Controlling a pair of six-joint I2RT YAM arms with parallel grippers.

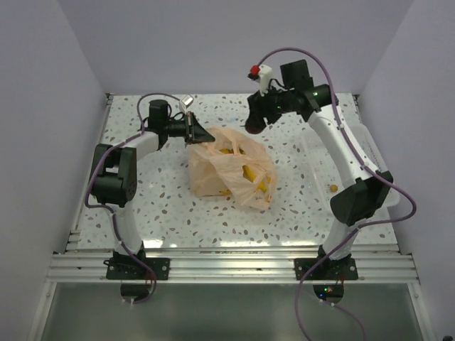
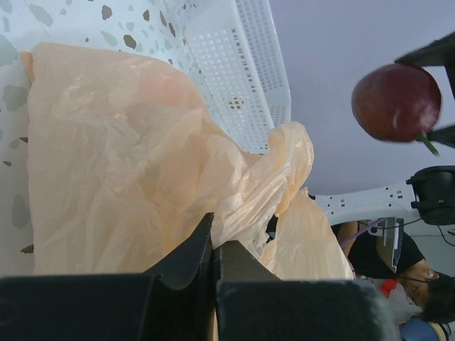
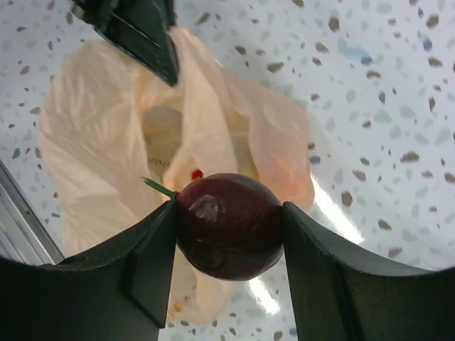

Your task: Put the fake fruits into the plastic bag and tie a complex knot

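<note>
From above I can barely see what my right claw (image 1: 254,125) carries. Its own wrist view shows the plum (image 3: 229,226) pinched between both fingers, green stem poking left, above the bag's open mouth. The left wrist view shows the left claw (image 2: 213,249) pressed together on a fold of the bag (image 2: 128,163). The bag sits in the middle of the table (image 1: 163,206), crinkled, peach and translucent, with bananas (image 1: 254,176) showing yellow through it. One small orange piece (image 1: 332,188) lies in the tray (image 1: 370,142).
</note>
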